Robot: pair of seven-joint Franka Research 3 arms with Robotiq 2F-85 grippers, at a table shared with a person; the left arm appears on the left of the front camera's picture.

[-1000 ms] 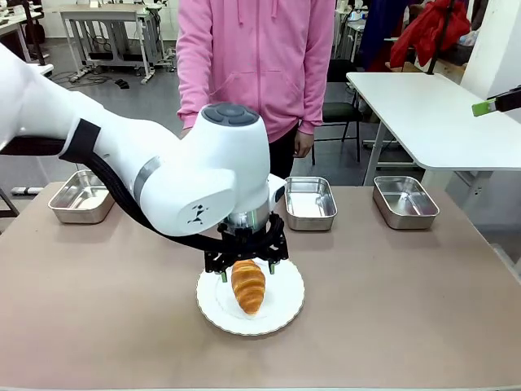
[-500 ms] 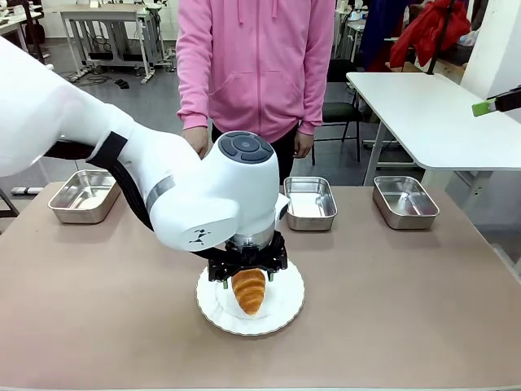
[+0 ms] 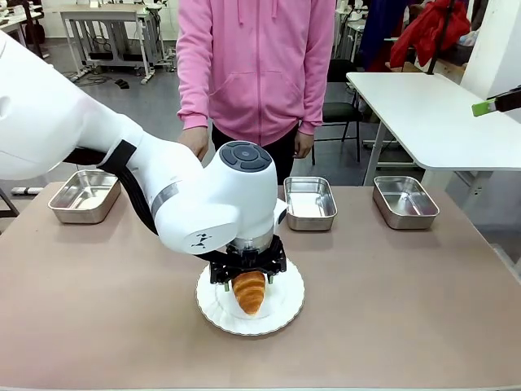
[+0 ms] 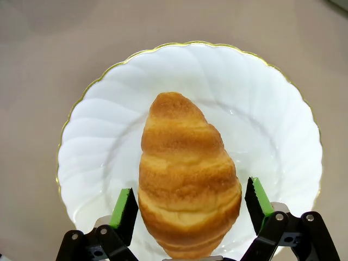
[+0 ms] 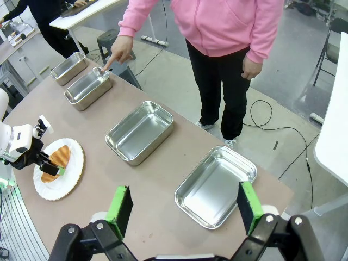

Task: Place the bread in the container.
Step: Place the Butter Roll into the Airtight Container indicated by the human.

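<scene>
The croissant [image 4: 187, 174] lay on the white scallop-edged plate [image 4: 277, 114] near the middle of the brown table [image 3: 407, 309], and the left gripper [image 4: 190, 204] stood over it from above, its green pads [image 4: 124, 209] set wide on either flank of the pastry's broad end with a sliver of plate showing on each side — open, nothing held. In the left wrist view the croissant's long axis ran straight away from the gripper, so the jaws straddled it across its width, the short way, which looked the right line for a pinch. The right gripper [image 5: 182, 212] hung high and well apart, pads spread and empty, above the far-right steel tray [image 5: 216, 186]. In the right wrist view four steel trays stood in a row along the far edge, and the person's hand [image 5: 119, 53] pointed a finger down at the second tray from the far end [image 5: 88, 87] — probably the one meant. The left arm was plainly nearer. The table between plate and trays was bare, so a lift and a carry toward the far edge had open room; only the tray's rolled rim would need clearing.
</scene>
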